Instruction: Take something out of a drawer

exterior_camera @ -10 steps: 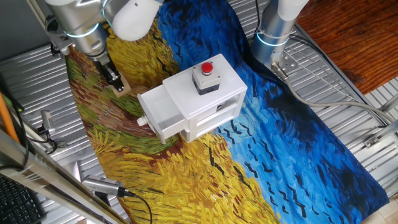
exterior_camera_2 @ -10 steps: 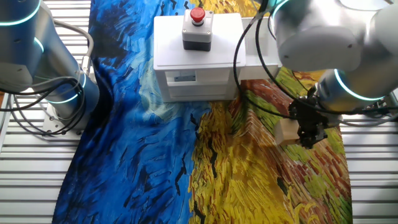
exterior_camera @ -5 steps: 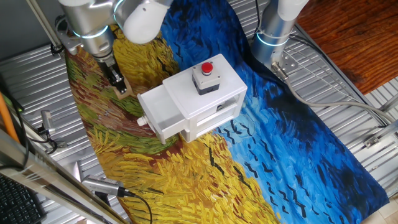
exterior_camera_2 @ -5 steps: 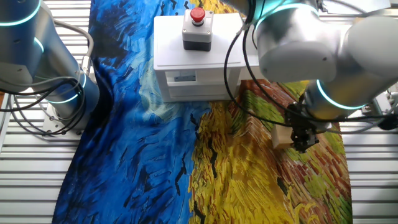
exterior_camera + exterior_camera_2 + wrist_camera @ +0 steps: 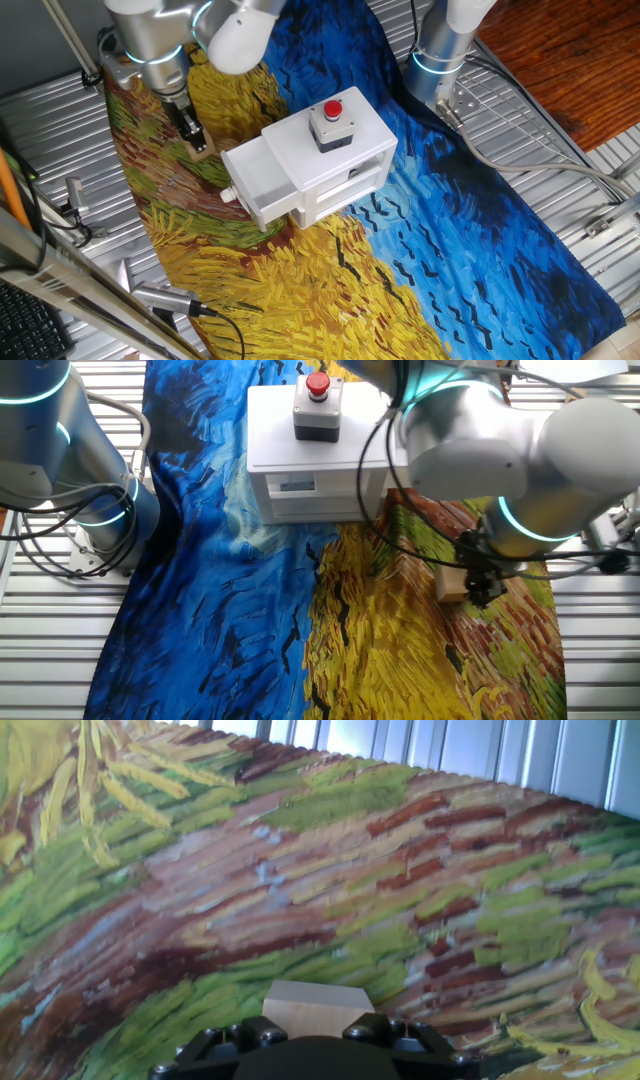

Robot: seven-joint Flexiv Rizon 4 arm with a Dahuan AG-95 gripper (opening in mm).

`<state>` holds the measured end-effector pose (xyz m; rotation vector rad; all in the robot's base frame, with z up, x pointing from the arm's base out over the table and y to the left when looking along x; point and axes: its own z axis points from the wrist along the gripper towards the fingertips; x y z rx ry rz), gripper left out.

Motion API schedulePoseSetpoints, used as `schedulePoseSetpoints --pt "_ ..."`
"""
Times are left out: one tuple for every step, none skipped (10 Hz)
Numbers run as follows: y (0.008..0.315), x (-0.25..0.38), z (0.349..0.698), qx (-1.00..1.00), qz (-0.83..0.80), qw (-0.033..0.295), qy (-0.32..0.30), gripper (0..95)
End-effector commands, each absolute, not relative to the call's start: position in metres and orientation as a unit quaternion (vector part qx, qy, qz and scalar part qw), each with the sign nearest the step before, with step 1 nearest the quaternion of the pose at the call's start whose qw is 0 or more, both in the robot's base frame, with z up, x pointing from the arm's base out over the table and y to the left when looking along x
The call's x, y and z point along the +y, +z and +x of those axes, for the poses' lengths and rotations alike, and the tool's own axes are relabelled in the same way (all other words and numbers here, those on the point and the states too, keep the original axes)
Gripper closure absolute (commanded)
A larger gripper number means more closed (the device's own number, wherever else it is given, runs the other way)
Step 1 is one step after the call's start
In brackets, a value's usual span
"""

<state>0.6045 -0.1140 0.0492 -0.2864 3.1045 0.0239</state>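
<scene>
Ribbed metal table (image 5: 560, 150), draped with a painted cloth (image 5: 480, 240) in blue and yellow strokes. On the cloth: white box (image 5: 330, 150) with drawer (image 5: 262, 185) pulled out, and perhaps a small tan block (image 5: 451, 583) resting near one edge.

I find no text, label, brand, number or sign legible anywhere here, neither on the white box (image 5: 325, 160) nor around it.

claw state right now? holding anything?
Claw: closed on the tan block, low over the painted cloth, beside the white box. Whether the block touches the cloth cannot be told.
</scene>
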Motion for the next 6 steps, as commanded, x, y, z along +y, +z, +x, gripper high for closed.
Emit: schedulePoseSetpoints --pt "0.0451 -0.1142 0.6042 0.996 -0.092 0.014 0.008 95.0" --pt "0.0435 -0.1142 0.6036 0.996 -0.092 0.014 0.008 95.0" --pt "0.0427 -0.1142 0.6031 0.995 -0.094 0.014 0.008 95.0" --pt "0.0415 -0.1143 0.6027 0.996 -0.093 0.014 0.009 95.0" --pt "0.0413 -0.1143 0.6026 0.995 -0.099 0.014 0.013 76.0" --pt "0.0412 -0.1143 0.6024 0.994 -0.104 0.015 0.014 38.0"
